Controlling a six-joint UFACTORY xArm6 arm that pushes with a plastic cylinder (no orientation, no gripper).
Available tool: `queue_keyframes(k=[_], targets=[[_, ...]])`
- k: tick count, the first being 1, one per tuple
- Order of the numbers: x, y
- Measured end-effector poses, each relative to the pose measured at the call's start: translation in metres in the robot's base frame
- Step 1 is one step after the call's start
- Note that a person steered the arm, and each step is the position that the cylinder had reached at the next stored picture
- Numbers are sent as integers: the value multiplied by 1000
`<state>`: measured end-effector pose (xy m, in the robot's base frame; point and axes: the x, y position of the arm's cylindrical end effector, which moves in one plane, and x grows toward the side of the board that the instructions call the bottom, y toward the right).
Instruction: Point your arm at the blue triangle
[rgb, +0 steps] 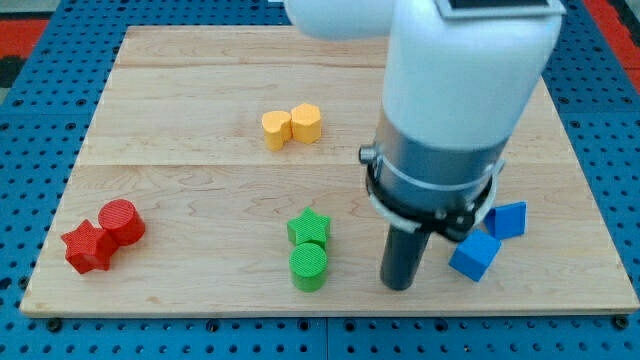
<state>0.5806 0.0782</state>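
Note:
Two blue blocks lie at the view's lower right, touching. One blue block (474, 256) looks like a cube. The other blue block (509, 219) sits just above and to the right of it, partly hidden by the arm, and I cannot make out its shape. My tip (400, 287) rests on the board just left of the blue cube, with a small gap between them. The arm's large white and grey body covers the board above the tip.
A green star (308, 227) and a green cylinder (308, 267) sit left of the tip. Two yellow blocks (291, 126) lie at the upper middle. A red star (87, 247) and a red cylinder (121, 221) are at the lower left. The wooden board's bottom edge (330, 312) is close below the tip.

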Motion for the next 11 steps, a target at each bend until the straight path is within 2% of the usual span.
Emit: queue_keyframes(k=[1, 2, 3, 4, 5, 7, 8, 11], targets=[[-1, 84], [9, 132], [30, 115], [38, 182], [19, 264], [-68, 236], [-80, 224], [-69, 153]])
